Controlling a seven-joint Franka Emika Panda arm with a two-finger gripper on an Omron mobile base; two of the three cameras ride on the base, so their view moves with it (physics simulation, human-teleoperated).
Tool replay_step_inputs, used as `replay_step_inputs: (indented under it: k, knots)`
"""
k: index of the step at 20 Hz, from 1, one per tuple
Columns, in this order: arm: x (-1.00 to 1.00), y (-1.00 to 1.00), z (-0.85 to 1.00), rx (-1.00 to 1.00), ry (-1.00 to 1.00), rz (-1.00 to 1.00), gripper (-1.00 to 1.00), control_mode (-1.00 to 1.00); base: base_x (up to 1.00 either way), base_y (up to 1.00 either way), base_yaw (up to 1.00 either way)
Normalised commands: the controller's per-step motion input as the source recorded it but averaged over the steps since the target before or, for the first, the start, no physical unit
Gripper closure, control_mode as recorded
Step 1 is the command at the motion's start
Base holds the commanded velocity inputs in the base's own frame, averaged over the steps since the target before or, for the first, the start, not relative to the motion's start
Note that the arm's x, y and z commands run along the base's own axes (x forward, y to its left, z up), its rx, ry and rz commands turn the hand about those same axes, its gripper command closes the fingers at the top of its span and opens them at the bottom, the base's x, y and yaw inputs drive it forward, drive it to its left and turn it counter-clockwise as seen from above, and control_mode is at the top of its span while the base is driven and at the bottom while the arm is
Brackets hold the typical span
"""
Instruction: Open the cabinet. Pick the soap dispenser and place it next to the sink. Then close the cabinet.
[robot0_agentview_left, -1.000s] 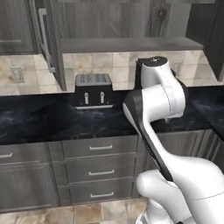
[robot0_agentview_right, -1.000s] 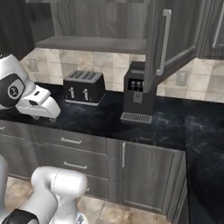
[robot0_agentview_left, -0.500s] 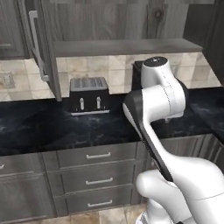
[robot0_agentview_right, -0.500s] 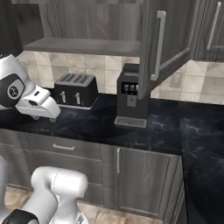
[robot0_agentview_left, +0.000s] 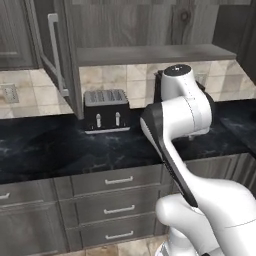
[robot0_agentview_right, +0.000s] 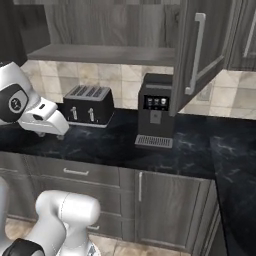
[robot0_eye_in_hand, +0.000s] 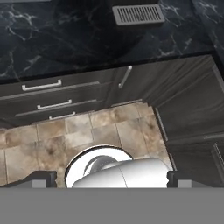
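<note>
The cabinet (robot0_agentview_left: 135, 25) stands open above the counter. Its left door (robot0_agentview_left: 52, 55) is swung out in the left base view, and its right door (robot0_agentview_right: 200, 55) in the right base view. On its lower shelf (robot0_agentview_right: 105, 54) I see nothing. The soap dispenser and the sink are out of view. My gripper (robot0_eye_in_hand: 109, 180) is open, its fingertips (robot0_eye_in_hand: 41, 179) far apart with nothing between them, and it points down at the floor in front of the drawers. My hand (robot0_agentview_right: 44, 116) hangs over the counter's front edge, right of the toaster.
A black toaster (robot0_agentview_left: 105, 110) and a black coffee machine (robot0_agentview_right: 156, 112) stand on the dark marble counter (robot0_agentview_right: 100, 145). Drawers (robot0_agentview_left: 117, 205) with short handles run below it. The open doors jut out over the counter at both sides.
The whole picture has shifted a little in both base views, so the base has moved. My arm keeps its pose and the gripper stays open.
</note>
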Motion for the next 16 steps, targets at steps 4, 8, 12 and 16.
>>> replay_step_inputs:
  k: [4, 8, 12, 16]
  knots:
    - [0.0, 0.0, 0.0, 0.0, 0.0, 0.0, -1.0, 1.0, 0.33, 0.17, -0.04]
    - [0.0, 0.0, 0.0, 0.0, 0.0, 0.0, -1.0, 1.0, 0.67, 0.01, -0.06]
    - [0.0, 0.0, 0.0, 0.0, 0.0, 0.0, -1.0, 1.0, 0.75, 0.0, -0.04]
    - [0.0, 0.0, 0.0, 0.0, 0.0, 0.0, -1.0, 1.0, 0.38, -0.21, 0.0]
